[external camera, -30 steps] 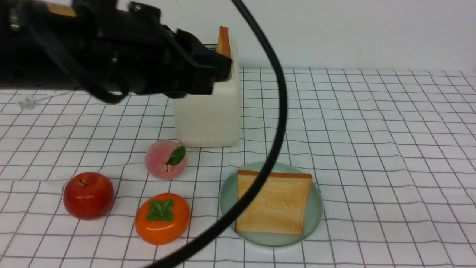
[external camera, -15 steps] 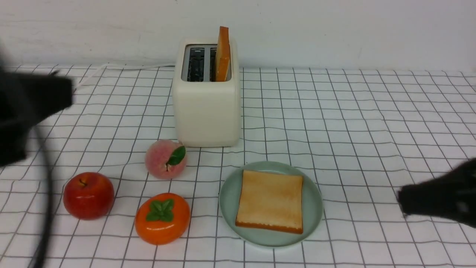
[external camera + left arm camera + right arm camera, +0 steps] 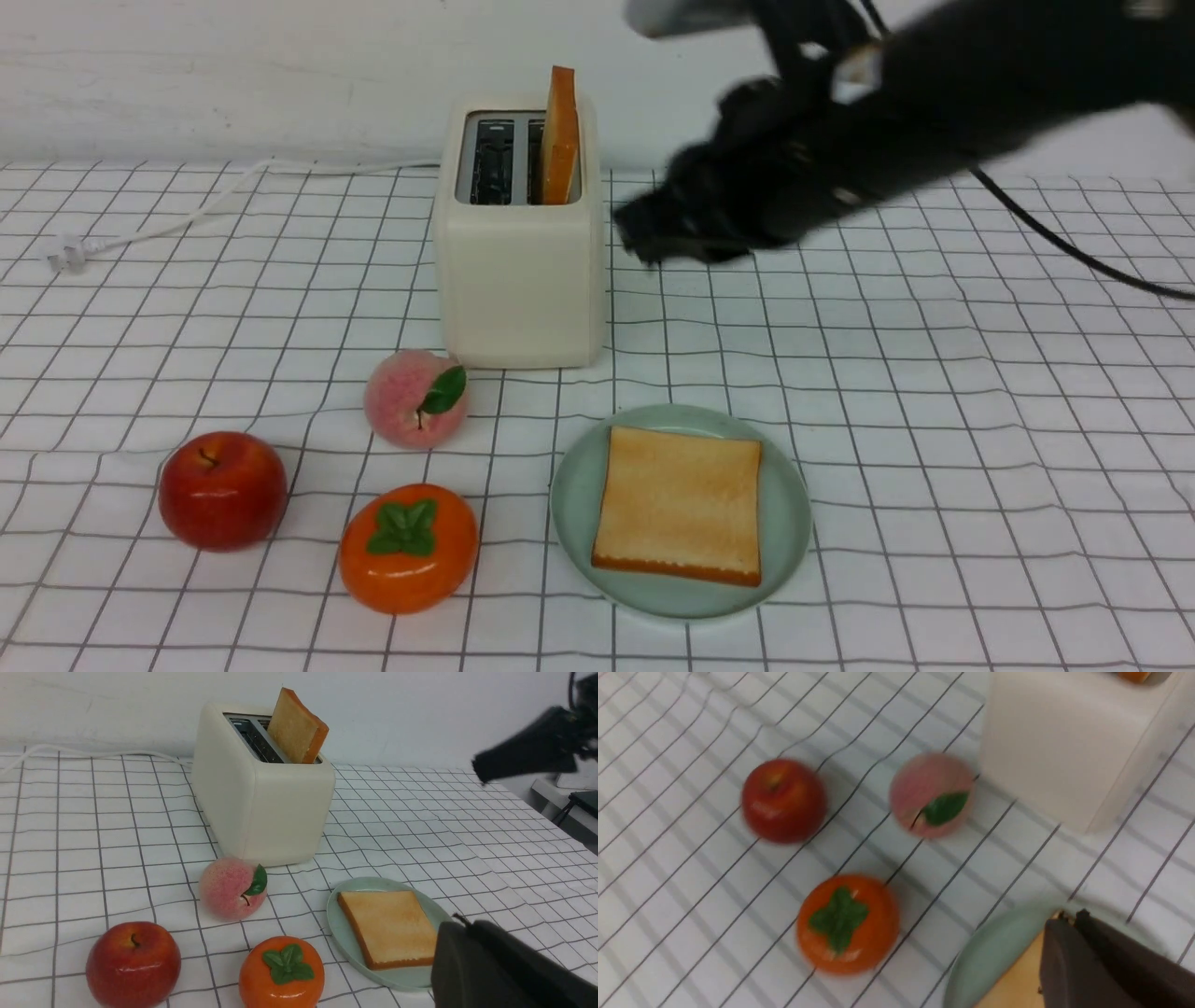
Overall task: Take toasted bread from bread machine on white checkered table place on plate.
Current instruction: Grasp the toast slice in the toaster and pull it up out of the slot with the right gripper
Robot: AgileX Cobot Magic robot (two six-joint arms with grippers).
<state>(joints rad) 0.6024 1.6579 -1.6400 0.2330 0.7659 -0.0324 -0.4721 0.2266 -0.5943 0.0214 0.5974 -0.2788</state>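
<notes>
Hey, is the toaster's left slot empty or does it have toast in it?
Empty. The toaster has only dark bars showing in its left slot; the one upright slice of toast stands to its right.

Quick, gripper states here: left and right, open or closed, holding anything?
Left gripper: closed, nothing in it.
Right gripper: closed; nothing seen in it.
</notes>
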